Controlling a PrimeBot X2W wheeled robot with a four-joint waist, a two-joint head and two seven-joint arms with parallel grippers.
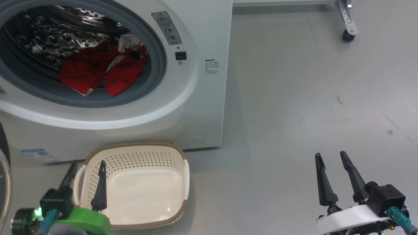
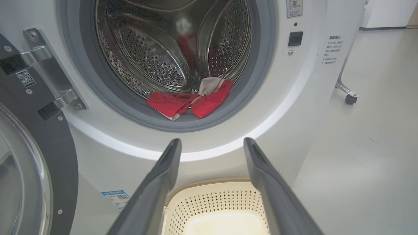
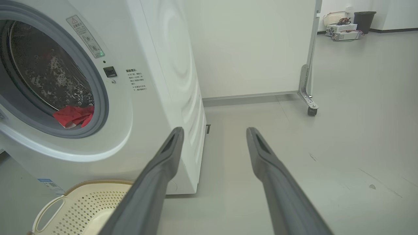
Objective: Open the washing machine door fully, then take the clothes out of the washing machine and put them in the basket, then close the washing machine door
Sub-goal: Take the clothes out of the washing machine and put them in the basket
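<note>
With the door (image 2: 67,156) swung wide, we judge the unloading step in hand: our left gripper (image 1: 88,164), by the empty basket (image 1: 130,145), and right gripper (image 1: 330,155) both gape empty, so next we should reach into the washer (image 1: 202,107) for the red clothes (image 1: 101,68) at its front lip.

Scuffed grey floor (image 1: 294,98), white wheeled partition (image 3: 254,49) beyond

Grey floor (image 1: 294,98); wheeled white partition (image 3: 254,49); dark bin (image 3: 364,20)
</note>
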